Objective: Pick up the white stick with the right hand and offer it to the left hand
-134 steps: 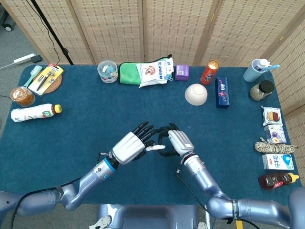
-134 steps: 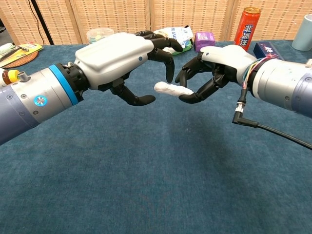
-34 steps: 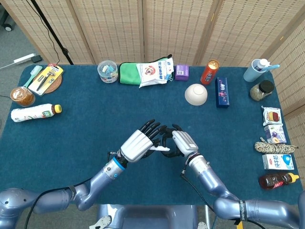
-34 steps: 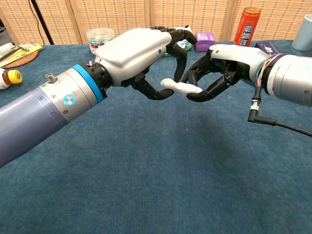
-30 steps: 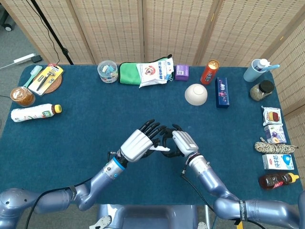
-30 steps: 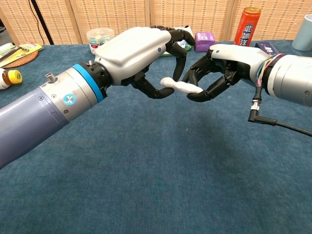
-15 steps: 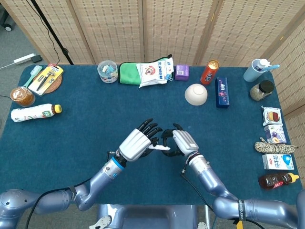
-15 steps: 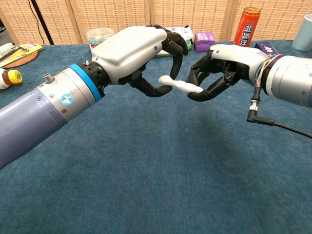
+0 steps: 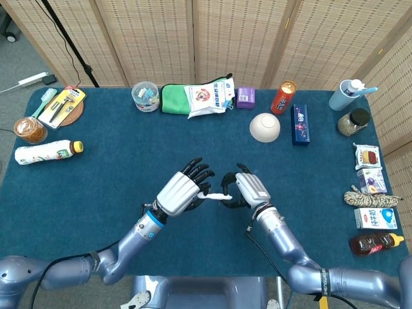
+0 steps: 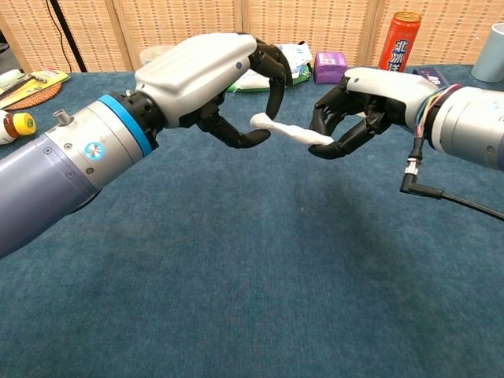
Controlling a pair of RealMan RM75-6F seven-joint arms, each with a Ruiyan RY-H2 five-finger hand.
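Note:
The white stick [image 10: 290, 131] hangs above the blue table [image 9: 109, 167] between my two hands, its left end tilted a little upward. My right hand [image 10: 370, 90] grips its right end with curled fingers. My left hand [image 10: 201, 71] curls over the left end, which sits pinched between its thumb and a fingertip. In the head view the stick [image 9: 216, 195] bridges the small gap between the left hand [image 9: 177, 192] and the right hand [image 9: 251, 188], near the table's middle front.
Along the back stand a plastic tub [image 9: 145, 96], a green pouch [image 9: 177, 98], a purple box [image 9: 245, 97], an orange can [image 9: 283, 96], a white bowl [image 9: 264, 127] and a blue box [image 9: 299, 123]. A bottle [image 9: 48, 152] lies far left. Packets line the right edge.
The left hand has closed onto the stick's left end and drawn back to the left. More of the stick now shows between the hands, and its left end has risen.

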